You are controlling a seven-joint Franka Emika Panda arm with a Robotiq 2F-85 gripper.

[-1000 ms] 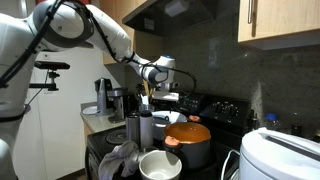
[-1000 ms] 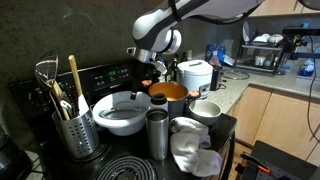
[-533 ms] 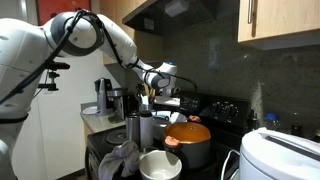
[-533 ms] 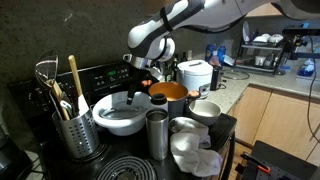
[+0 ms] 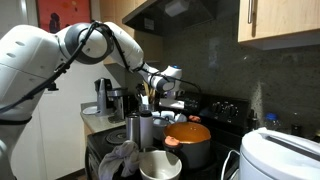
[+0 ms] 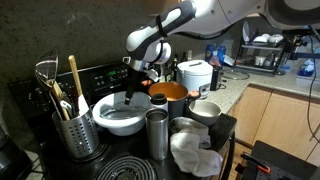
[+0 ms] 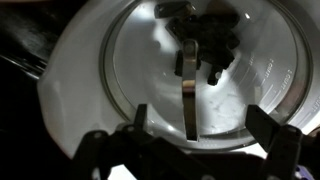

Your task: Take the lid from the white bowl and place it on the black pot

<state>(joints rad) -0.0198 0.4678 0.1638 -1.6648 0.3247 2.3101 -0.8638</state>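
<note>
A big white bowl [image 6: 104, 123] stands on the stove with a clear glass lid [image 7: 235, 95] on it; the lid has a thin metal strip handle [image 7: 188, 95]. The bowl's rim [image 7: 70, 90] fills the wrist view. My gripper [image 7: 200, 135] is open and empty, hanging just above this lid with its fingers either side of the handle, not touching. It shows in both exterior views [image 6: 137, 92] [image 5: 160, 97]. An open black pot, orange-brown inside, sits beside the bowl.
Steel cups [image 6: 157, 132] [image 5: 140, 128] stand in front of the bowl. A utensil holder [image 6: 75, 130] is next to it. A small white bowl [image 6: 205, 108] and a crumpled cloth [image 6: 195, 150] lie near the front edge. A big white appliance [image 5: 285, 155] stands beside the pot.
My gripper has moved down and sideways over the big white bowl. It stays open. The lid and pot have not moved.
</note>
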